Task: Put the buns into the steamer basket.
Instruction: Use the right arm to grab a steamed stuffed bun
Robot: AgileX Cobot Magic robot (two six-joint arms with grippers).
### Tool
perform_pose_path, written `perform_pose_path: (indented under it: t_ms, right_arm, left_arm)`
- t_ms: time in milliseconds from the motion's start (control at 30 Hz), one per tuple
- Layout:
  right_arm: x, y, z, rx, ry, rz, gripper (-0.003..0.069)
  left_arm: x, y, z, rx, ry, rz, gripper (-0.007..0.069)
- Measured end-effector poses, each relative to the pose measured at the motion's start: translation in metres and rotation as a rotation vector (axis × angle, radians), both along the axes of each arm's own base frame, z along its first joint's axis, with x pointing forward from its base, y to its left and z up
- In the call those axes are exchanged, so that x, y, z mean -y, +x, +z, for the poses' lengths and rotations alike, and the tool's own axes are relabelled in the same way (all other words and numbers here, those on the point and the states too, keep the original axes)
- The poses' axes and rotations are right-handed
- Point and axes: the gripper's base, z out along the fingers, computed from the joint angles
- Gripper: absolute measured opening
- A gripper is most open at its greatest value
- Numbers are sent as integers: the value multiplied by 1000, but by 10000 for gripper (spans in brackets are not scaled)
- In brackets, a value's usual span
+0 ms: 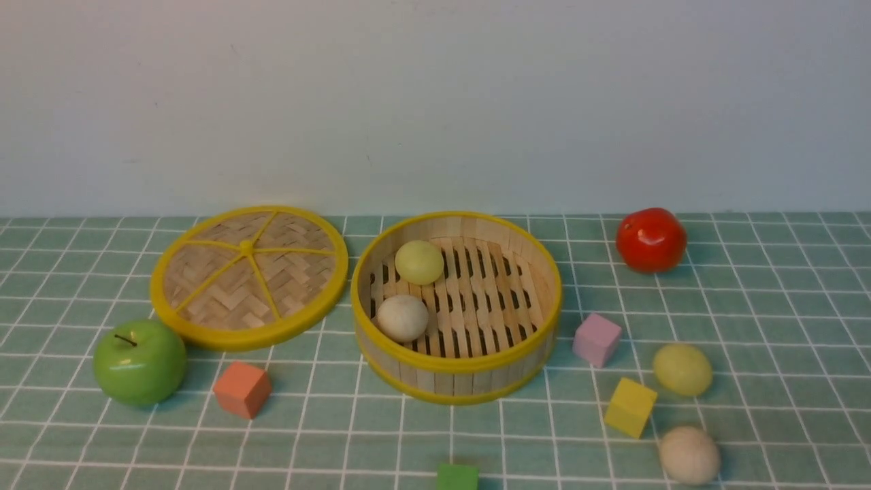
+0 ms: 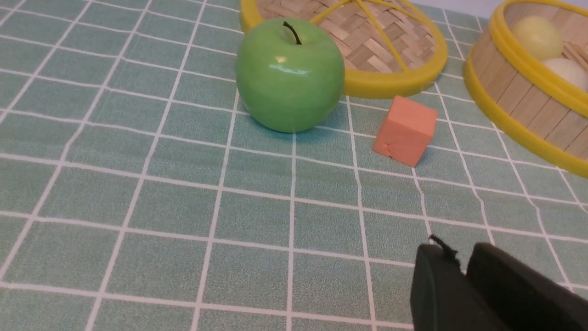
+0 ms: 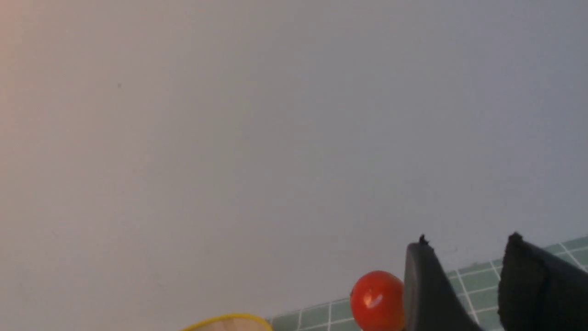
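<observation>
Two small round buns sit on the slatted floor of the round bamboo steamer basket with yellow rims [image 1: 457, 364]: a pale yellow-green bun [image 1: 420, 262] at about 11 o'clock inside it and an off-white bun [image 1: 402, 317] at about 9 o'clock. The other two lie out on the green checked tablecloth [image 1: 782, 306], well apart from the basket. A second yellow-green bun [image 1: 682, 369] is between 3 and 4 o'clock from it, and a second off-white bun [image 1: 689, 454] is at 4 o'clock, with a yellow wooden cube [image 1: 631, 407] just beside both.

Both loose buns are on the robot's right, so the right arm looks the nearer one. Being round, they offer no long axis to line up with.

The right gripper [image 3: 468, 239] has its fingers spread and empty, aimed at the wall past a glossy red tomato [image 3: 376, 301]. Neither loose bun shows in its wrist view, so it probably has to tip down first. The left gripper [image 2: 461, 255] has its fingers almost pressed together and holds nothing.
</observation>
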Motion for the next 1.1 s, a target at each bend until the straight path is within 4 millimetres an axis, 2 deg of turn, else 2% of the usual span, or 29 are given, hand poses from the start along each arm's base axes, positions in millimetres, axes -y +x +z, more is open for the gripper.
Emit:
perform_pose_path:
  t_ms: [33,67,100,167,233,267,333,400,600,633,667,767,833,867,933,967,1000,1100]
  right_arm:
    - [0,-2,17,-18,-8,2,240]
    - [0,-3,23,-11,-11,1,240]
    - [0,-1,42,-55,-32,-1,240]
    - [0,9,64,-147,-67,-9,240]
    - [0,14,71,-202,-77,-10,240]
    - [-1,26,80,-274,-92,-13,240]
    - [-1,41,84,-372,-104,-13,240]
    - [-2,59,82,-459,-113,-11,240]
    - [-5,116,52,-678,-167,9,240]
    - [-5,118,51,-682,-165,12,240]
    - [-7,130,43,-720,-151,21,240]
    - [-10,151,25,-822,-145,49,240]
    - [-11,158,20,-865,-153,64,240]
    - [-14,170,13,-950,-162,91,240]
    - [-15,177,10,-996,-169,111,240]
    - [-18,192,10,-1053,-173,146,240]
    - [-19,195,8,-1075,-172,152,240]
    - [-27,228,3,-1163,-157,230,240]
  left_arm:
    - [0,0,0,0,0,0,97]
    - [0,0,0,0,0,0,97]
    - [0,0,0,0,0,0,100]
    - [0,0,0,0,0,0,102]
    - [0,0,0,0,0,0,103]
    - [0,0,0,0,0,0,104]
    - [0,0,0,0,0,0,106]
    - [0,0,0,0,0,0,108]
    - [0,0,0,0,0,0,111]
    - [0,0,0,0,0,0,111]
    - [0,0,0,0,0,0,113]
    - [0,0,0,0,0,0,114]
    - [0,0,0,0,0,0,116]
    - [0,0,0,0,0,0,120]
    - [0,0,0,0,0,0,121]
    - [0,0,0,0,0,0,123]
    - [0,0,0,0,0,0,123]
    - [0,0,0,0,0,0,127]
